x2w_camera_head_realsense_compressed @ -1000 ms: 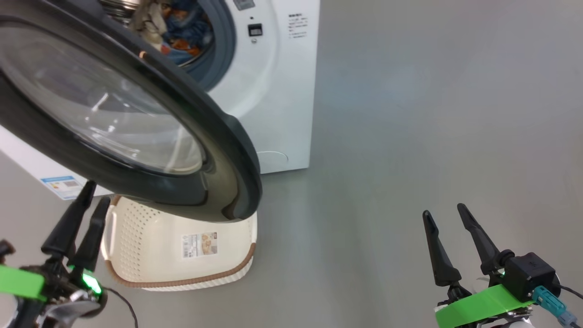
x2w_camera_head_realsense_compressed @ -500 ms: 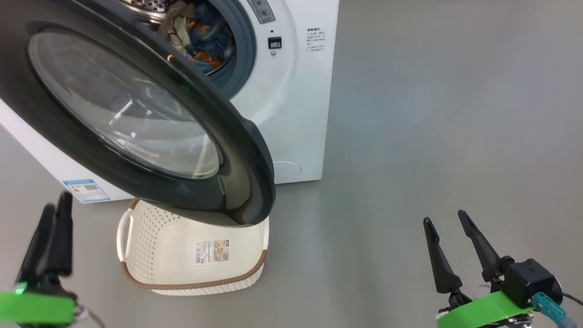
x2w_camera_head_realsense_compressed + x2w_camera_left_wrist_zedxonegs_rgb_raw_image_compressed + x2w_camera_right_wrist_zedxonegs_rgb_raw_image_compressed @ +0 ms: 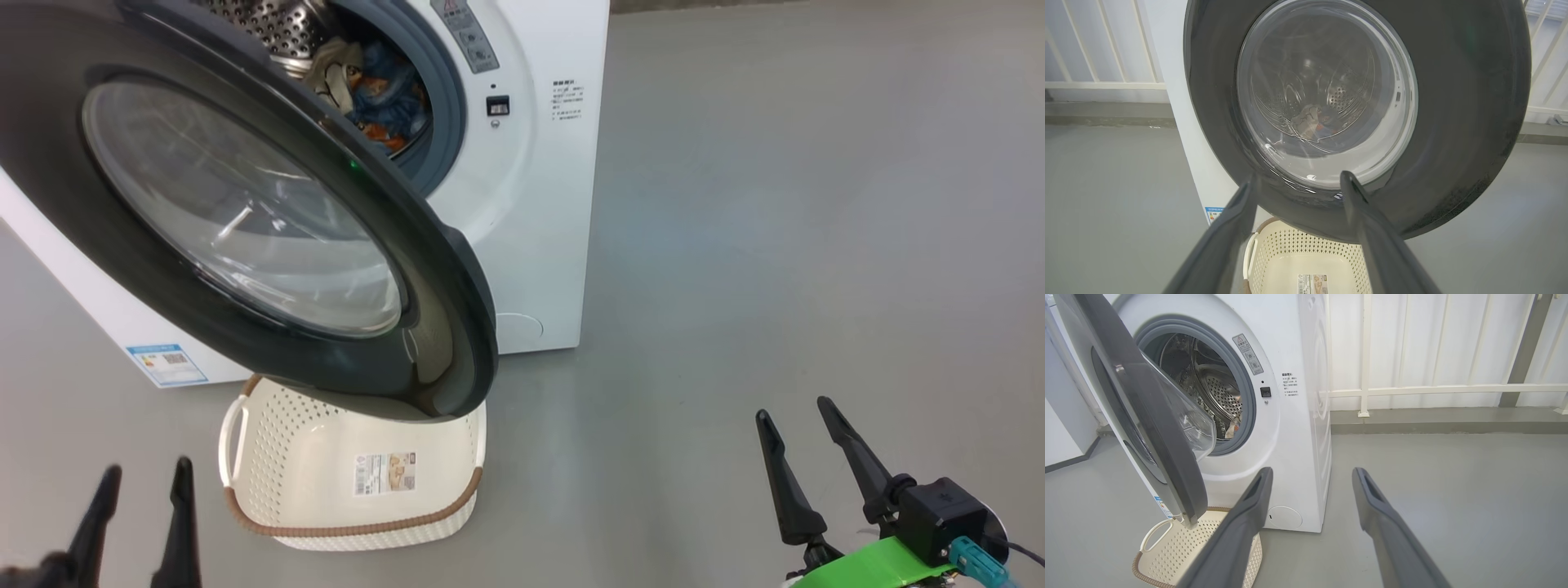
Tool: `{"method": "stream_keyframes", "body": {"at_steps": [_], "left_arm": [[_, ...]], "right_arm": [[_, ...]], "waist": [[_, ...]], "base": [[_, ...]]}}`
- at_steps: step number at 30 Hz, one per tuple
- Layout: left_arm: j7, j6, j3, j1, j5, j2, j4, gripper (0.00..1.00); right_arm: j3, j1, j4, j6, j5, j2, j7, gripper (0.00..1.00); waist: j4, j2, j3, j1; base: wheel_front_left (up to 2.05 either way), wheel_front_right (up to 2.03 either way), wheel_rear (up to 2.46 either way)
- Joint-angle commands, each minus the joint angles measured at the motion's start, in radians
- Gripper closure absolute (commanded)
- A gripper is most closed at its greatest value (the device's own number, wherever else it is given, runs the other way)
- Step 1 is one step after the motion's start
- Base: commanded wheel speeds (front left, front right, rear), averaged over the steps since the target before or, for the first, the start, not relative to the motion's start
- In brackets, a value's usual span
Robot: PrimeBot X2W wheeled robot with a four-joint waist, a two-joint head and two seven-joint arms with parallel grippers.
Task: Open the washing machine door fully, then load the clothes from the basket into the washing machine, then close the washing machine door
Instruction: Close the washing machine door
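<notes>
Jaws of left gripper [image 3: 147, 467] and right gripper [image 3: 793, 408] gape empty; left wrist view shows clothes [image 3: 1310, 120] through the washing machine door [image 3: 1453, 122] just ahead.

White washing machine [image 3: 539, 204], black-rimmed door [image 3: 441, 269], cream perforated basket [image 3: 286, 457].

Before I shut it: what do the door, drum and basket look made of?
Door: glossy black rim, likely plastic, around a clear bulging bowl with reflections, apparently glass. Drum: shiny perforated metal, probably steel. Basket: matte cream plastic, moulded holes; the brown rim looks woven but may be moulded too.
</notes>
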State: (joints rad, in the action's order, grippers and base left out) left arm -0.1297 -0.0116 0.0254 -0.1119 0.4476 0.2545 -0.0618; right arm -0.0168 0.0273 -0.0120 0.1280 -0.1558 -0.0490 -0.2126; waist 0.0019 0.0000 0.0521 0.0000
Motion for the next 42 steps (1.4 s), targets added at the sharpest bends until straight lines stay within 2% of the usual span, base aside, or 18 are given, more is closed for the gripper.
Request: {"method": "stream_keyframes", "body": {"at_steps": [1,10,34,35,36,42], "left_arm": [[-0.027,0.018,-0.029,0.011,-0.031,0.02,-0.001,0.0],[-0.071,0.028,-0.013,-0.014,-0.045,0.001,0.045,0.0],[-0.089,0.039,0.007,-0.023,-0.043,-0.002,0.057,0.0],[-0.09,0.039,0.008,-0.022,-0.043,-0.002,0.057,0.0],[-0.09,0.039,0.009,-0.021,-0.043,-0.002,0.057,0.0],[-0.096,0.04,0.014,-0.018,-0.042,-0.003,0.055,0.0]], "right_arm": [[-0.025,-0.005,0.029,0.003,0.017,-0.007,0.001,0.0],[-0.016,0.019,0.037,0.003,0.027,-0.008,0.017,0.0],[-0.018,0.025,0.036,0.003,0.03,-0.007,0.028,0.0],[-0.017,0.024,0.034,0.003,0.029,-0.007,0.027,0.58],[-0.017,0.023,0.032,0.003,0.027,-0.008,0.027,1.0],[-0.018,0.018,0.025,0.003,0.022,-0.009,0.031,1.0]], "waist": [[-0.002,0.0,-0.01,0.0],[-0.003,0.0,-0.032,0.0],[-0.002,0.0,-0.045,0.0],[-0.001,0.0,-0.044,0.0],[0.0,0.0,-0.043,0.0],[0.003,0.0,-0.041,0.0]], "base": [[0.0,0.0,0.0],[0.0,0.0,0.0],[0.0,0.0,0.0],[0.0,0.0,0.0],[0.0,0.0,0.0],[0.0,0.0,0.0]]}}
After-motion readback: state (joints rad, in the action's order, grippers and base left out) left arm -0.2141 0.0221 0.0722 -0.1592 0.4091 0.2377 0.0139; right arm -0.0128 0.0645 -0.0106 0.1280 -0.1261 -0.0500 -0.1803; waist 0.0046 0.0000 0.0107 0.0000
